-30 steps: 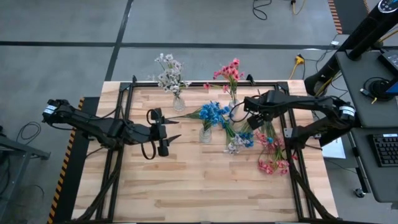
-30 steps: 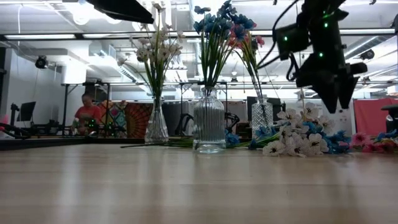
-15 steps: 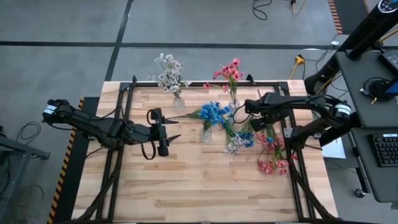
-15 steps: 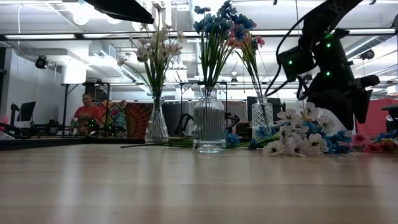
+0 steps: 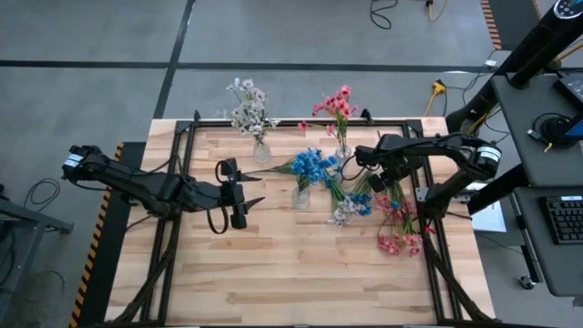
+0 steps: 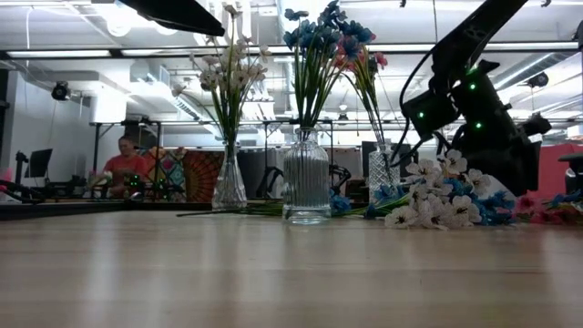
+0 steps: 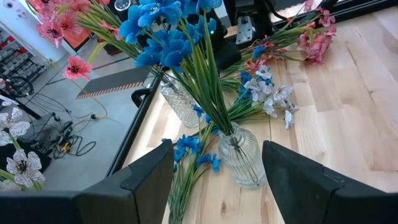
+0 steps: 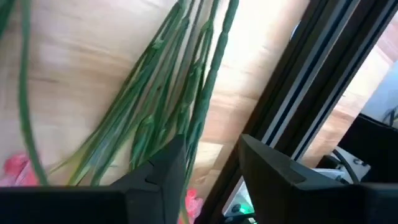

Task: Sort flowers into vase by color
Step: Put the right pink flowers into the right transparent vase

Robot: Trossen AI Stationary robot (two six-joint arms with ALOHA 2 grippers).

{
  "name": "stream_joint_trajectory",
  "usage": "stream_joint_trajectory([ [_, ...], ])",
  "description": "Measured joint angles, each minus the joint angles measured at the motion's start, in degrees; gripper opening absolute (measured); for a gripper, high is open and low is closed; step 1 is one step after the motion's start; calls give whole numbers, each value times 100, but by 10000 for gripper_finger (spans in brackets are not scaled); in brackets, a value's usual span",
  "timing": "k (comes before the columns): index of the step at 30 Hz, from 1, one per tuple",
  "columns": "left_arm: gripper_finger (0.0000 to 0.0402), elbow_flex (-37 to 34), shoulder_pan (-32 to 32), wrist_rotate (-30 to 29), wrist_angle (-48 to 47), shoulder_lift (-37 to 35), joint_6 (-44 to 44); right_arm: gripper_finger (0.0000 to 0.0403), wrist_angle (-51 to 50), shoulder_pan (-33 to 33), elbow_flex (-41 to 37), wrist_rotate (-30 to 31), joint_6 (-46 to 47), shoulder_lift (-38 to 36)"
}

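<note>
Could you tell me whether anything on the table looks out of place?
Yes: loose flowers lie flat in a mixed blue, white and pink heap by the right gripper, and a blue spray lies beside the blue-flower vase.

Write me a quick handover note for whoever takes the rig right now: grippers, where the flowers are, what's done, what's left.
Left gripper: open, empty, waiting left of the vases.
Right gripper: open, empty, low over green stems of the loose pile, beside the table's right frame rail.
Done: white flowers in the back-left vase, pink flowers in the back-right vase, blue flowers in the middle vase.
Left: a mixed blue-and-white bunch and pink sprays lie on the table at right. There is also a blue sprig lying beside the middle vase. Each goes to its colour's vase.
</note>
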Motion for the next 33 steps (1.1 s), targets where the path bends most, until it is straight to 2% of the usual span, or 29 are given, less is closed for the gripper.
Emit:
stream_joint_trajectory([
  [13, 227, 0, 0, 2, -46, 0, -3, 93, 603, -342, 0, 11, -430, 395],
  [24, 227, -2, 1, 2, -92, 0, -22, 105, 539, -341, 0, 8, -531, 62],
  [33, 227, -2, 0, 2, -92, 0, -46, 118, 83, -341, -81, 2, -196, -175],
])
